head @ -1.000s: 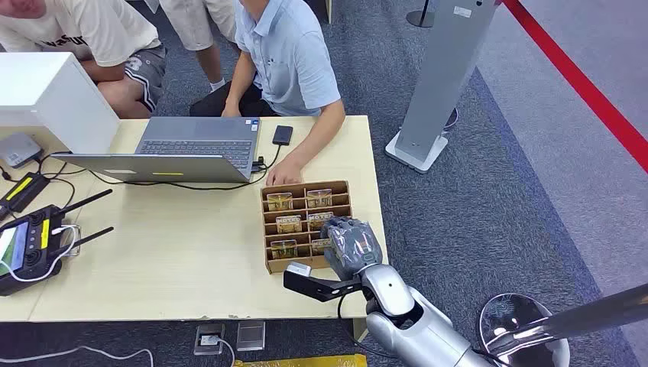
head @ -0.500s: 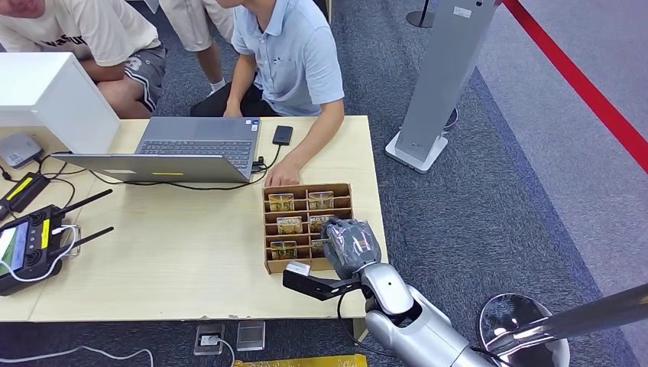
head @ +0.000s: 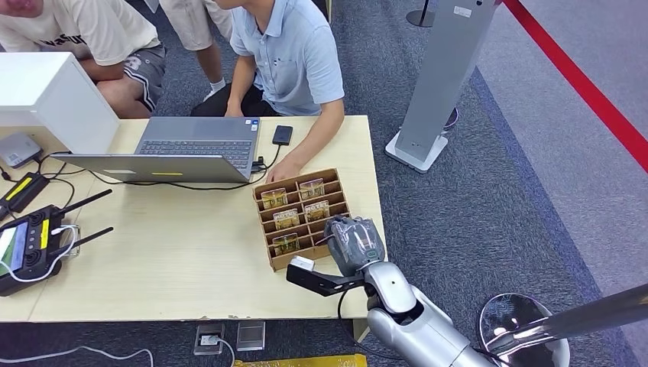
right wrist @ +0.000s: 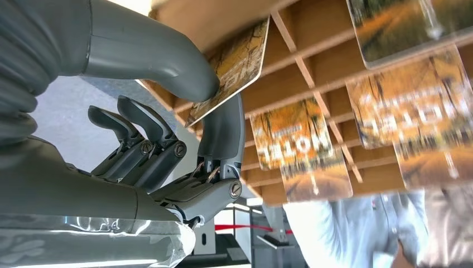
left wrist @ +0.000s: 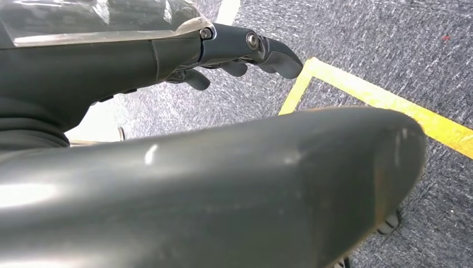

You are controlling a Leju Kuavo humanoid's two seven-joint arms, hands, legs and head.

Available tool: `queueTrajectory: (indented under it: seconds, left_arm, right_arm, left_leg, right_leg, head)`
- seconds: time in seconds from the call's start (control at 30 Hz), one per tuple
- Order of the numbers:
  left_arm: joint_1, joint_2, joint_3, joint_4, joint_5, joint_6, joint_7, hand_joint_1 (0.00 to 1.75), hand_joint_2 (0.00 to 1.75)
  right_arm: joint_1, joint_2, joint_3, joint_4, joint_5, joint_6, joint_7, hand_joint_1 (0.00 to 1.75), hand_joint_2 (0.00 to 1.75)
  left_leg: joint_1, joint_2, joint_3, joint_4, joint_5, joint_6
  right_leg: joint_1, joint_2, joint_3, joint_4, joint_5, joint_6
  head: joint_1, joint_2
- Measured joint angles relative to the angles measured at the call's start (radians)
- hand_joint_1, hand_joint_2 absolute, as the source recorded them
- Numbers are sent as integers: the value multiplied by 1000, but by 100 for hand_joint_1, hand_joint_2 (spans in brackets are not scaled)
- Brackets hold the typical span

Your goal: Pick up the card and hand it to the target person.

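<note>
On the pale table (head: 191,252) we see the wooden rack (head: 302,217) skewed, our right hand (head: 353,243) at its near right corner. At that wrist, thumb and finger pinch the card (right wrist: 234,70) in its slot. Left hand (left wrist: 234,53): fingers held open, holding nothing.

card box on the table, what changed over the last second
The wooden card box has swung askew on the table, its far end sliding toward the laptop. The right hand stays at the box's near corner, pinching a card between thumb and finger. The seated person's hand remains by the box's far edge; the laptop is unmoved.
</note>
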Motion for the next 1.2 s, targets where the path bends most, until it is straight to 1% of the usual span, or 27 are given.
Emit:
queueTrajectory:
  seconds: [0.17,0.4,0.57,0.7,0.83,0.93,1.03,1.2]
  left_arm:
    - [0,2,0,0,6,-4,-5,0,0]
    - [2,8,-1,0,9,-19,-17,0,0]
    - [2,22,-1,0,13,-66,-35,0,0]
    - [2,36,-3,0,10,-93,-42,0,0]
    - [2,47,-10,0,-3,-107,-39,0,0]
    - [2,54,-21,0,-12,-106,-28,0,0]
    - [2,56,-31,0,-16,-98,-17,0,0]
    - [1,56,-49,0,-17,-73,5,0,0]
  right_arm:
    - [-3,-6,-20,-51,-10,-38,-12,175,175]
    - [-18,-23,-63,-164,1,-87,-24,175,175]
    - [-58,-30,-96,-241,4,-111,-45,175,175]
    - [-118,-31,-120,-267,-13,-133,-61,175,175]
    - [-193,-28,-137,-256,-50,-145,-99,175,175]
    - [-259,-12,-143,-213,-77,-151,-135,175,175]
    - [-317,12,-146,-155,-97,-159,-165,175,175]
    - [-405,70,-145,-26,-115,-162,-203,175,175]
  left_leg:
    - [0,0,0,0,0,0]
    - [0,0,0,0,0,0]
    - [0,0,0,0,0,0]
    - [0,0,0,0,0,0]
    - [0,0,0,0,0,0]
    - [0,0,0,0,0,0]
    - [0,0,-1,0,0,0]
    - [0,0,-1,0,0,0]
  right_leg:
    - [0,0,0,0,0,0]
    - [0,0,0,0,0,0]
    - [0,0,0,0,0,0]
    - [0,0,0,0,0,0]
    - [0,0,0,0,0,0]
    - [0,0,0,0,0,0]
    - [0,0,0,1,0,0]
    - [0,0,0,1,0,0]
  head:
    - [0,0]
    - [0,0]
    - [0,0]
    - [-1,0]
    - [1,0]
    - [0,0]
    - [0,0]
    - [0,0]
